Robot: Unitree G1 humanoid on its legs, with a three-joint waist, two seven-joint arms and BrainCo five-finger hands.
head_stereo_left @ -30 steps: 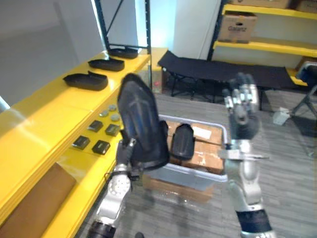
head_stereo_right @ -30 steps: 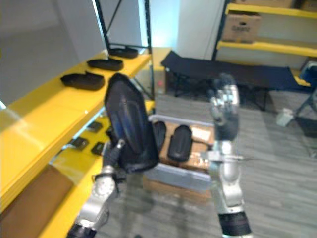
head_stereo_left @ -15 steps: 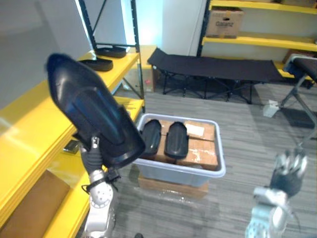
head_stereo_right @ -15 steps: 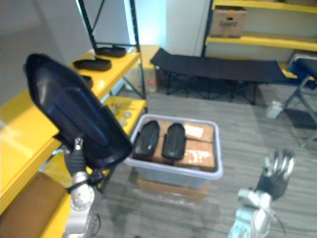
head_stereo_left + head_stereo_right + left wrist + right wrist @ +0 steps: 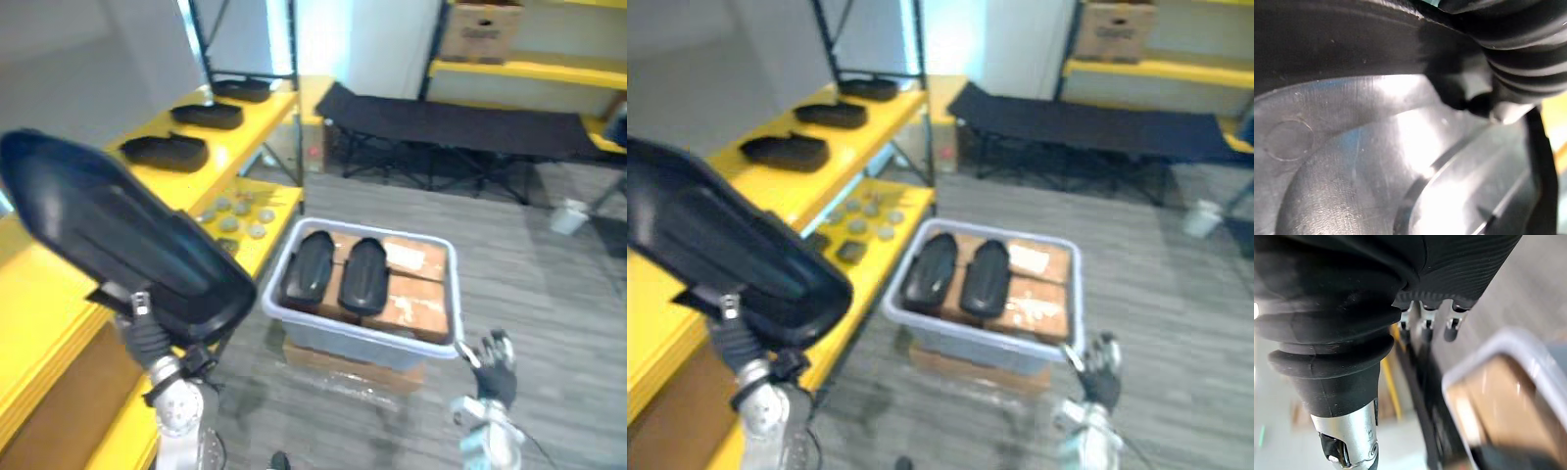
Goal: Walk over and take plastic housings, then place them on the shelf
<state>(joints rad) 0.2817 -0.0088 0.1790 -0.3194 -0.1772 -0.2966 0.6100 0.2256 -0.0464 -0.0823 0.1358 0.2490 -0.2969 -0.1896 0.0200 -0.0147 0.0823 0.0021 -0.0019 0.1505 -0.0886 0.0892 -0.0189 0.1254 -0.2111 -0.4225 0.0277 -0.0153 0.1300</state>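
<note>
My left hand (image 5: 147, 338) is shut on a large black plastic housing (image 5: 118, 245), held tilted in the air over the near end of the yellow shelf (image 5: 235, 137). Its glossy surface (image 5: 1352, 161) shows very close in the left wrist view. Three more housings lie further along the shelf top, the nearest (image 5: 165, 150). Two black housings (image 5: 309, 264) lie side by side in a grey bin (image 5: 362, 338) on the floor, on cardboard boxes. My right hand (image 5: 496, 370) hangs low beside the bin's near right corner, open and holding nothing, its fingers (image 5: 1425, 328) straight.
The lower yellow shelf level carries several small round and dark parts (image 5: 235, 211). A black folding cot (image 5: 441, 122) stands behind the bin. Another yellow rack at the back right holds a cardboard box (image 5: 480, 34). Grey floor lies to the right of the bin.
My left hand has swung the housing from in front of me out to the left, over the shelf, and laid it flatter. My right hand has dropped from raised to low beside the bin. The view shifted.
</note>
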